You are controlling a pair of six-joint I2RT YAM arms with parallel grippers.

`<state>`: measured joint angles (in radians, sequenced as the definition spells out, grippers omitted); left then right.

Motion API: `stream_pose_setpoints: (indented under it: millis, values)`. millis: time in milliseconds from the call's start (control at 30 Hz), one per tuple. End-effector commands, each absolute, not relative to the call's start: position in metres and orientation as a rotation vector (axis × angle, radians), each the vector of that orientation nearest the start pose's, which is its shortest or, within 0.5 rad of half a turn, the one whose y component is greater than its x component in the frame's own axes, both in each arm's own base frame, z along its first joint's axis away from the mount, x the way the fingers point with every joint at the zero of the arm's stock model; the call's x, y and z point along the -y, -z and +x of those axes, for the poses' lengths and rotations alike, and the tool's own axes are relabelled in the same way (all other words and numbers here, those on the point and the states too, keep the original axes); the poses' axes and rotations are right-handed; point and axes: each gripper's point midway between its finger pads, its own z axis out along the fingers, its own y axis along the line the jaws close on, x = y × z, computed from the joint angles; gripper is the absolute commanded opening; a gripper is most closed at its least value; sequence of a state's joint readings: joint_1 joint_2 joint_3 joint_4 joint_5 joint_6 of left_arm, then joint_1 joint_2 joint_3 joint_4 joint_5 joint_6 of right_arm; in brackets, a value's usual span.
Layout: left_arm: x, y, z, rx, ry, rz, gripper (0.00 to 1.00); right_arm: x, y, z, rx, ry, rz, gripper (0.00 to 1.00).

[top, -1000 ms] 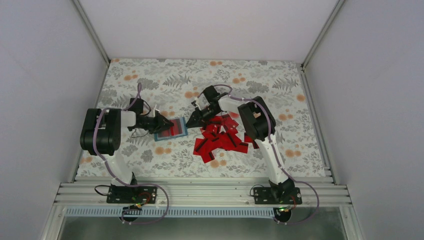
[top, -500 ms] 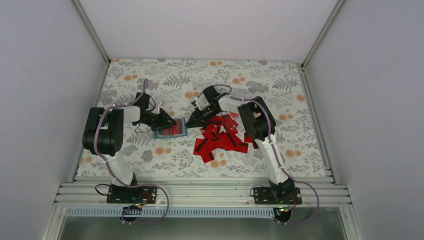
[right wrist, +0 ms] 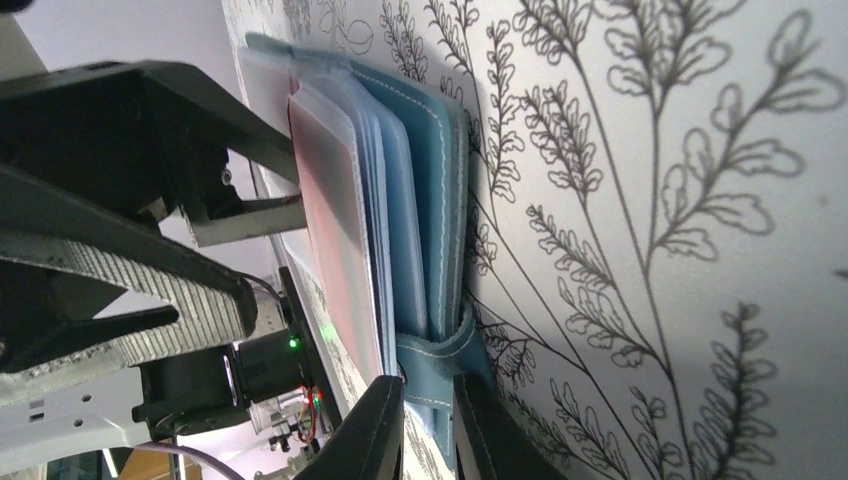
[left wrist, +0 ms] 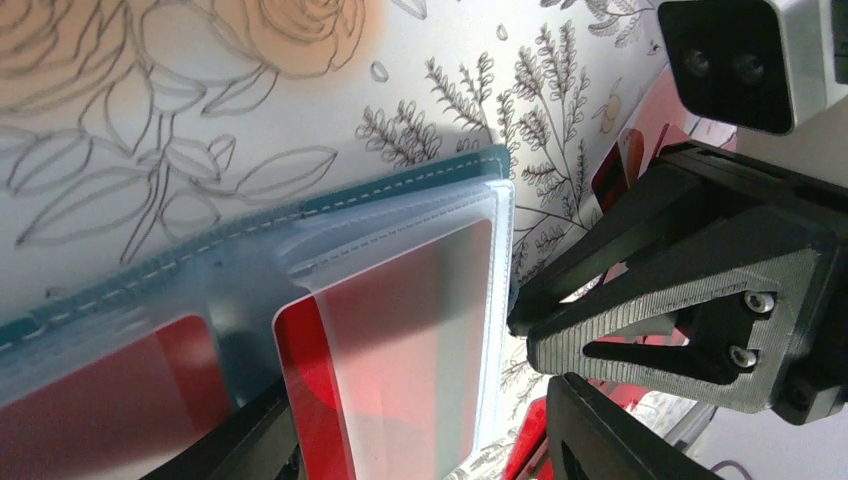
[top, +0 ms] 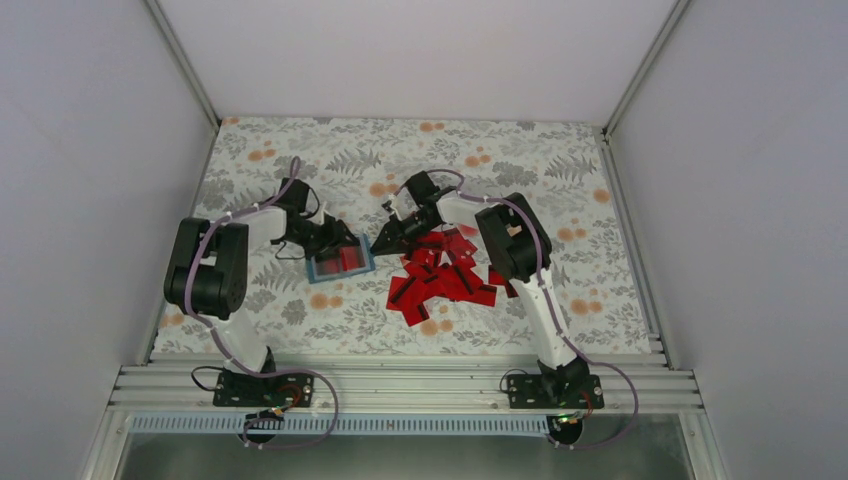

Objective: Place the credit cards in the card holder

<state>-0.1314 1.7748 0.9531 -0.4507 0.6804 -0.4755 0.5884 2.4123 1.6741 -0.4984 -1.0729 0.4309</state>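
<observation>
The card holder (left wrist: 230,280) is cut off lower-left — credit card (left wrist: 400,330) hazy.

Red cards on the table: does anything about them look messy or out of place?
Yes. The credit cards lie in a jumbled heap, overlapping at all angles, beside the card holder rather than in a tidy stack. Nothing looks damaged or spilled.

No legible txt anywhere.
</observation>
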Motion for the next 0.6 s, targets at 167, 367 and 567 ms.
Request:
stream_pose_setpoints:
  millis: [167,367,567]
  values:
    - [0.151,-0.026,0.308,-2.927,1.088,-0.553,0.62,-0.394,0.016,0.314,-2.942,-1.600,-0.466,0.14]
    - [0.154,-0.020,0.306,-2.963,1.086,-0.743,0.68,-0.398,0.011,0.314,-2.927,-1.605,-0.469,0.14]
    - [0.159,-0.020,0.308,-2.975,1.022,-0.869,0.80,-0.399,0.009,0.309,-2.913,-1.613,-0.475,0.14]
